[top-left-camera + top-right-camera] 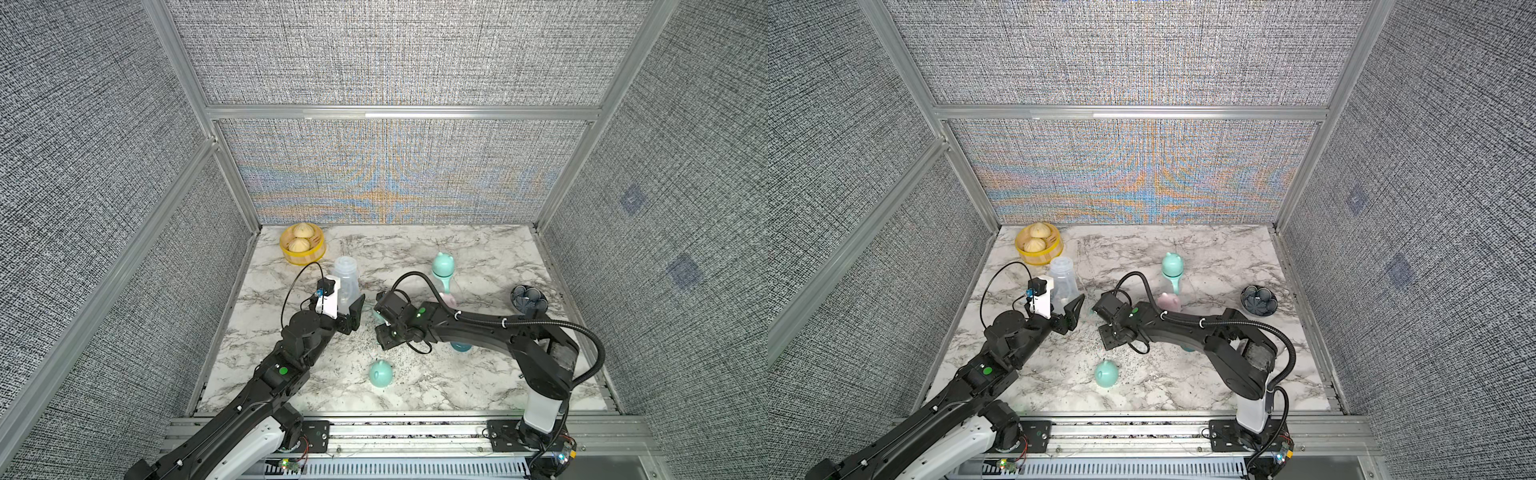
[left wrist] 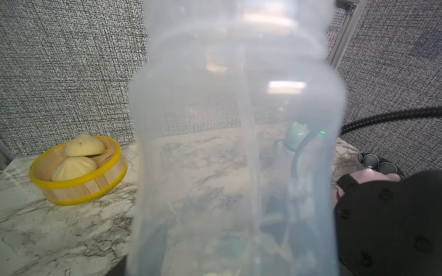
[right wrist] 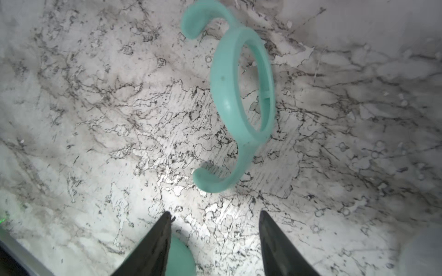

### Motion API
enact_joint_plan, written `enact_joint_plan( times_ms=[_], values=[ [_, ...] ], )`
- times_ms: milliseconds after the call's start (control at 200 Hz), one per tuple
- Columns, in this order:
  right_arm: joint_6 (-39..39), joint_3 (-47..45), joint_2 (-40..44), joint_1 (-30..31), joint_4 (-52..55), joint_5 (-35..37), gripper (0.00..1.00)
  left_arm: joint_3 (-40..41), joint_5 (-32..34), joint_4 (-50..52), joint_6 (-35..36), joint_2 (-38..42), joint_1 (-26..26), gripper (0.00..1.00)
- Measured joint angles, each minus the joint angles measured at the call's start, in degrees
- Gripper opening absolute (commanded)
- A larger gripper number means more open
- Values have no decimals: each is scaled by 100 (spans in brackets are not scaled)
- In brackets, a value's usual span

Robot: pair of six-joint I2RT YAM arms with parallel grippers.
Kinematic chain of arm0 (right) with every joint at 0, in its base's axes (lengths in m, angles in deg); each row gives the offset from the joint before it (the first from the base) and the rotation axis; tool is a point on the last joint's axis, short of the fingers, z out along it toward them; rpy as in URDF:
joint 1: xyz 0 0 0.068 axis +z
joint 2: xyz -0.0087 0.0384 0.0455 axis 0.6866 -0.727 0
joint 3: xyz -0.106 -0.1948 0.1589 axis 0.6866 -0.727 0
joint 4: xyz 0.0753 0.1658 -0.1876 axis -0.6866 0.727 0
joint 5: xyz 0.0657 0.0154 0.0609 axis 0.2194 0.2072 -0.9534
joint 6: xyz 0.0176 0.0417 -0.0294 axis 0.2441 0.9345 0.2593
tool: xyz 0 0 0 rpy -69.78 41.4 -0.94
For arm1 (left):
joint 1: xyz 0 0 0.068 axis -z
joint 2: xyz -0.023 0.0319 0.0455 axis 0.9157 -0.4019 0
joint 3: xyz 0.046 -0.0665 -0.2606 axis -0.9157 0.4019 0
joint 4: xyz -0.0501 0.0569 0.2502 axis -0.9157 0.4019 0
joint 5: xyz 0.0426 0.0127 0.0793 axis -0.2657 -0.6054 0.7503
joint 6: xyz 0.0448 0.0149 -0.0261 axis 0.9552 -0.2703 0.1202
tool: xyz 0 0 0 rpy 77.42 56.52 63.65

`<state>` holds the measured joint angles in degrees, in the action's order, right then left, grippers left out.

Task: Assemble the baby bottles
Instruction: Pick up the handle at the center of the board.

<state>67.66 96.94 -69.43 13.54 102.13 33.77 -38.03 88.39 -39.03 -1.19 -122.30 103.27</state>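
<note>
Two robot arms work over a marble counter [image 3: 95, 119]: the left gripper [image 1: 345, 309] pinches a bare clear bottle [image 1: 346, 276] near its base, while the right gripper [image 3: 215, 215] hangs spread and empty just short of a mint handle ring [image 3: 222, 95] lying on the counter. The step in hand looks like picking up that ring. It is best taken by one side of its band, clear of the curved handles, leaving the hole free to slip over the bottle's neck.

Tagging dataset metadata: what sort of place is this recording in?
Likely a lab robot test cell, not a home: marble-pattern tabletop walled by grey fabric panels in aluminium framing, a left arm and right arm mounted on a front rail, staged props like a bun steamer basket.
</note>
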Motion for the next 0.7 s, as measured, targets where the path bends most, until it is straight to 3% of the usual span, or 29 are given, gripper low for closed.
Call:
enact_joint_plan(
  times_ms=[701],
  values=[
    [774,-350,-691,-457,-2022,-776,55,20,0,90,-17,243,0,0]
  ],
)
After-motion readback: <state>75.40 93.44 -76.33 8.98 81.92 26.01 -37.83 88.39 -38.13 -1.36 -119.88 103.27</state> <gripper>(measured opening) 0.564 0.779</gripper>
